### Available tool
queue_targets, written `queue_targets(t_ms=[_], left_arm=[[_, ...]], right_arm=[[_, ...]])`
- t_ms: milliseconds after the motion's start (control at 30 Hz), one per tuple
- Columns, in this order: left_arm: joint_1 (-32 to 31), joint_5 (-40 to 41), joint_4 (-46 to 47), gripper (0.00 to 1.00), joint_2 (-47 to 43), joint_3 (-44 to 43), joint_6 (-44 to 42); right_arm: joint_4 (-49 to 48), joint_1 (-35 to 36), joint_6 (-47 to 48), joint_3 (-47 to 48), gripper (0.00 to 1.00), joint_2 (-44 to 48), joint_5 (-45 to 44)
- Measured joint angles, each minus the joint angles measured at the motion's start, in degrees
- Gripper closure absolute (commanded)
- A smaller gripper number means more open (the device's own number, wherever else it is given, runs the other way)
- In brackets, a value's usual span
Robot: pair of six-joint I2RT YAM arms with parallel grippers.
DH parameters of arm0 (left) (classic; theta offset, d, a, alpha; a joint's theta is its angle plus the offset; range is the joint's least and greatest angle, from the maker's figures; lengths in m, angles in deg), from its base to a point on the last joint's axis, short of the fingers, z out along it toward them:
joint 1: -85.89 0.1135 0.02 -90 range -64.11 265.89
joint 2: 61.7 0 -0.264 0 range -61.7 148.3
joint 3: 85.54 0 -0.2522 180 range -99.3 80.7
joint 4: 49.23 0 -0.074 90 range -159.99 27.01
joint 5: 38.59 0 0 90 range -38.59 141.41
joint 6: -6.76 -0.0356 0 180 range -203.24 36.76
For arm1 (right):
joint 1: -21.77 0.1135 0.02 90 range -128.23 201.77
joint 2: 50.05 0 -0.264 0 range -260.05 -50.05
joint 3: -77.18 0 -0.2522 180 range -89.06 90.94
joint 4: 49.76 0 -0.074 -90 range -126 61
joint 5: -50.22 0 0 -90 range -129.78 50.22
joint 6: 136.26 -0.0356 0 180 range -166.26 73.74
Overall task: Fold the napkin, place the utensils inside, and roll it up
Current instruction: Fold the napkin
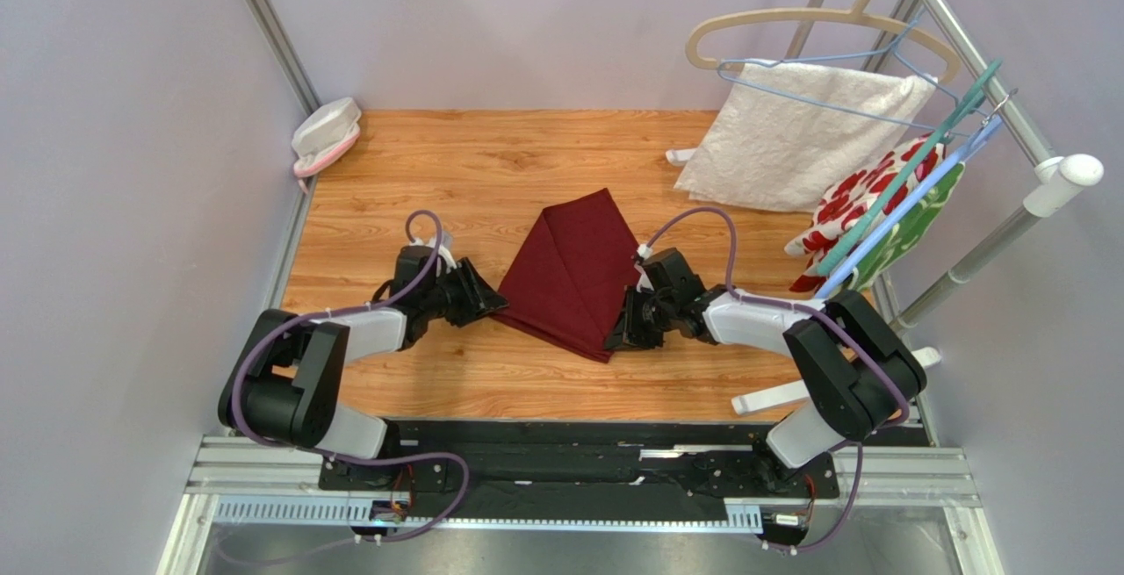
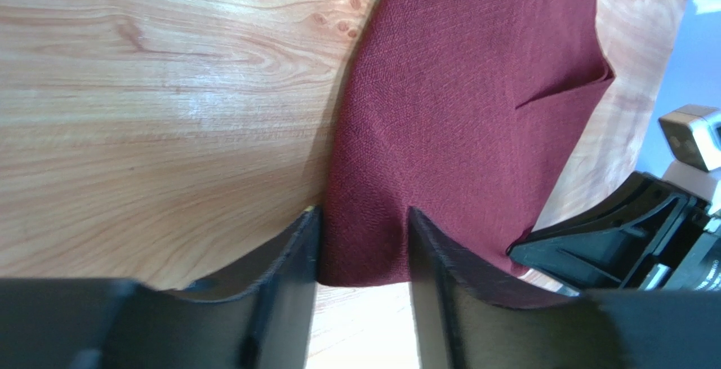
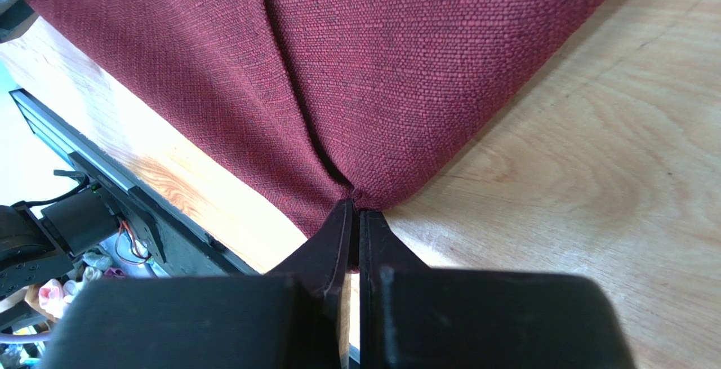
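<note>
The dark red napkin (image 1: 574, 272) lies folded on the wooden table (image 1: 436, 167), a pointed corner toward the back. My left gripper (image 1: 491, 299) is at its left corner. In the left wrist view the jaws (image 2: 362, 217) stand apart and the napkin's (image 2: 474, 90) edge bulges between them. My right gripper (image 1: 620, 332) is at the napkin's near right corner. In the right wrist view it (image 3: 355, 204) is shut on the tip of the napkin (image 3: 381, 65). No utensils are in view.
A white textured towel (image 1: 792, 141) hangs from hangers at the back right, with red-and-green floral cloths (image 1: 871, 200) beside it on a rack. A pink-and-white object (image 1: 326, 134) sits at the back left corner. A white bar (image 1: 779, 397) lies near the right arm.
</note>
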Motion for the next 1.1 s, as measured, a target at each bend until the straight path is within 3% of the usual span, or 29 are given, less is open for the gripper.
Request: queue_targets(t_ms=[133,233,367,533,767,1100], left_arm=[[0.0,-1.0,0.2,0.74,1.9,-0.6,-0.1],[-0.1,-1.5,0.1,0.85,2.5,-0.9,0.0],[-0.2,-2.2,-0.7,1.00,3.3,-2.0,-0.2],[-0.3,-2.4,-3.5,1.00,4.1,-4.8,-1.2],[-0.3,-2.4,-7.1,1.00,4.3,-7.5,-3.0],[-0.2,-3.0,-8.4,1.00,5.5,-8.0,-4.0]], right_arm=[[0.0,0.0,0.0,0.0,0.99,0.1,-0.1],[1.5,0.4,0.2,0.0,0.86,0.9,-0.8],[7.4,2.5,2.8,0.1,0.55,4.6,-5.2],[14.8,8.4,9.7,3.2,0.40,10.9,-11.6],[14.8,18.0,22.5,12.2,0.38,13.2,-21.6],[9.8,30.8,40.1,16.9,0.42,-2.6,-34.2]])
